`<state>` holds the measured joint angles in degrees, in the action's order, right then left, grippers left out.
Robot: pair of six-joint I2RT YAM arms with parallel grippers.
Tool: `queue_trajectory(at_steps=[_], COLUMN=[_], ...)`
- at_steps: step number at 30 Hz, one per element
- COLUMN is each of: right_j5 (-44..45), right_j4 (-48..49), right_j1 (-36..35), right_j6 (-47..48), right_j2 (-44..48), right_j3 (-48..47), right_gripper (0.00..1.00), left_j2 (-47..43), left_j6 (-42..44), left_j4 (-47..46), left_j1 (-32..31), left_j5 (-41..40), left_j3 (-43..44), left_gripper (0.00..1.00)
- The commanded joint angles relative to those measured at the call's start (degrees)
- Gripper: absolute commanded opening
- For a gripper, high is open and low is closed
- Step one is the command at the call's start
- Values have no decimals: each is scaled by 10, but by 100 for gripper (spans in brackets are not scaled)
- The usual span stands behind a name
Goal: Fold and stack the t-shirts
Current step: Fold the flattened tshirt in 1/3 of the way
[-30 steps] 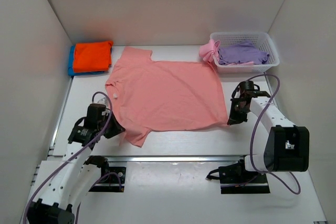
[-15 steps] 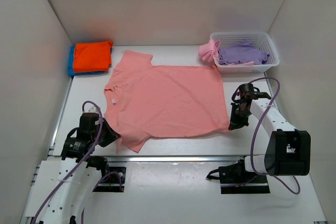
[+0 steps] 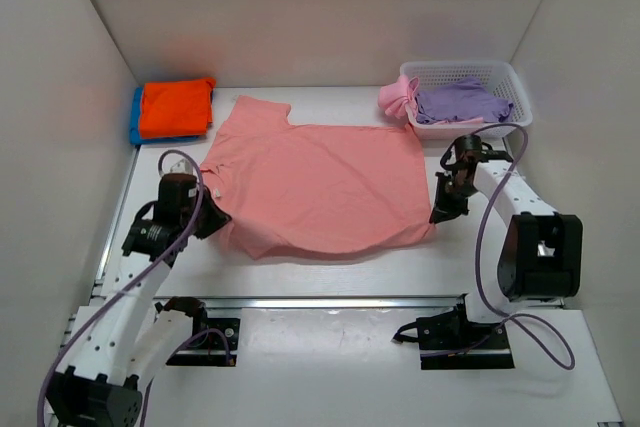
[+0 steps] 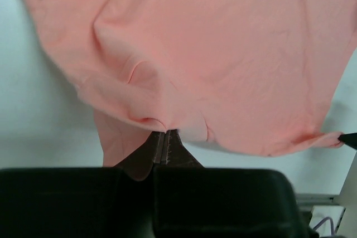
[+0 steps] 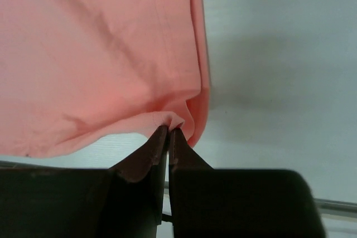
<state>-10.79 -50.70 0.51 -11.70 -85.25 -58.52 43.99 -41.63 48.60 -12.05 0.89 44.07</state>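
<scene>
Top external view: the salmon-pink t-shirt (image 3: 320, 182) lies spread on the surface (image 3: 350, 277) between both claws. The left claw (image 3: 214, 222) is clenched on a bunched fold at its sleeve side, and the right claw (image 3: 437, 214) is clenched on its hem corner. Beyond the left claw, a folded orange t-shirt (image 3: 175, 107) rests on a blue t-shirt (image 3: 135, 119). Beyond the right claw, a basket (image 3: 516, 87) holds a lavender t-shirt (image 3: 460, 102).

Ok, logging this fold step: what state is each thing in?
salmon-pink cloth t-shirt: spread out, near edge raised.
left gripper: shut on near-left corner.
right gripper: shut on near-right corner.
folded orange t-shirt: stacked on blue t-shirt.
lavender t-shirt: crumpled in white plastic lattice basket.
bright pink t-shirt: draped over basket rim.
</scene>
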Motion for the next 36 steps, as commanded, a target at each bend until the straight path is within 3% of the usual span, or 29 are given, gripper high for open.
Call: queue_trajectory(at_steps=[1, 14, 29, 30, 31, 32, 34, 36], right_j5=[-13, -5, -3, -2, 3, 16, 57, 150], right_j4=[10, 31, 46, 47, 53, 61, 64, 58], right_j1=[6, 20, 19, 16, 16, 13, 6, 2], right_j6=[16, 25, 32, 34, 33, 29, 17, 3], right_j2=[-40, -157, -214, -216, -220, -215, -214, -205], right_j3=[-47, -160, -205, -202, -208, -210, -216, -229], right_gripper=[0, 0, 0, 0, 3, 14, 24, 30], left_j2=[50, 260, 377, 378, 389, 402, 432, 460], left_j6=[20, 64, 77, 77, 79, 86, 102, 121], left_j4=[-63, -141, -239, -249, -267, -275, -273, -250], left_j1=[-3, 53, 121, 138, 146, 153, 150, 149], left_j5=[-37, -11, 50, 60, 70, 66, 65, 68], left_j3=[44, 122, 122, 118, 119, 137, 174, 214], left_gripper=[0, 0, 0, 2, 14, 31, 45, 50])
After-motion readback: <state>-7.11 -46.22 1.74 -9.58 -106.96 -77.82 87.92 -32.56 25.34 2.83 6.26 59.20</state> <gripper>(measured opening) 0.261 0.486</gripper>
